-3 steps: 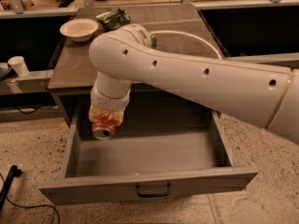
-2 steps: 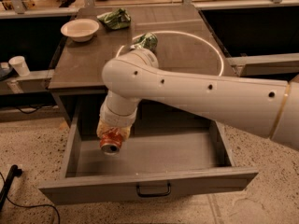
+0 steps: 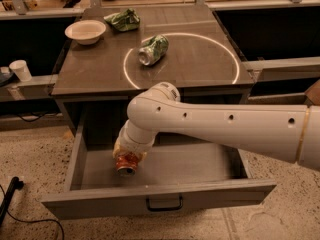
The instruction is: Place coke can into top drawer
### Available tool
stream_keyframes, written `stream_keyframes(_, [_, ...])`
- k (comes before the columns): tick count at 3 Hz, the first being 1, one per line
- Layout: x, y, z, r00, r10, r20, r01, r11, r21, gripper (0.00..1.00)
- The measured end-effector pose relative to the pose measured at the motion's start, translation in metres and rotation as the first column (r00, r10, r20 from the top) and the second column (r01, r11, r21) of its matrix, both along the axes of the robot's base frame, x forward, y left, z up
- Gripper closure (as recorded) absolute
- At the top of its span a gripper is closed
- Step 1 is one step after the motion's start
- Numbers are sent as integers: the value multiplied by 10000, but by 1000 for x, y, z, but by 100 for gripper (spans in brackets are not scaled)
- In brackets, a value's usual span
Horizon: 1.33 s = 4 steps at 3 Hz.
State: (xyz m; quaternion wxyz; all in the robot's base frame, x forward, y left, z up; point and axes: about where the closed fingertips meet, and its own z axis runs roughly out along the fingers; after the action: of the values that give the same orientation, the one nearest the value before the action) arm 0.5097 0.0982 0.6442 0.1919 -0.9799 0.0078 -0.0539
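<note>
The hand [image 3: 127, 156], mostly hidden under a bulky white wrist, sits low inside the open top drawer [image 3: 160, 200], toward its left half. It is closed around the coke can [image 3: 126, 165], which is tilted with one silver end turned toward the camera. Whether the can touches the drawer floor or hangs just above it, I cannot tell. From the hand, the smooth white plastic arm [image 3: 225, 129] runs off toward 3 o'clock. The drawer is a wide, shallow grey box with flat matte walls and a small dark metal handle [image 3: 164, 204] at 5 o'clock from the hand. The likely risk is that the can, a slick cylinder held at a slant, rolls or clatters toward a wall if let go before it lies settled. The wrist is also close under the cabinet edge, so a careless lift could bump it. At 12 o'clock, on the glossy dark brown surface [image 3: 200, 69] marked with a thin white ring, a dented green-and-silver can [image 3: 152, 49] lies on its side. Farther off, near 11 o'clock, are a crumpled green bag [image 3: 122, 20] and a round pale bowl [image 3: 85, 31].
</note>
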Motion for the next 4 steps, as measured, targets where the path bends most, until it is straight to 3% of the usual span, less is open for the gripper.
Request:
stream_keyframes(1, [6, -5, -14, 9997, 5, 259, -7, 10000, 44, 83])
stream_keyframes(4, [5, -12, -35, 9996, -234, 154, 232, 9996, 131, 14])
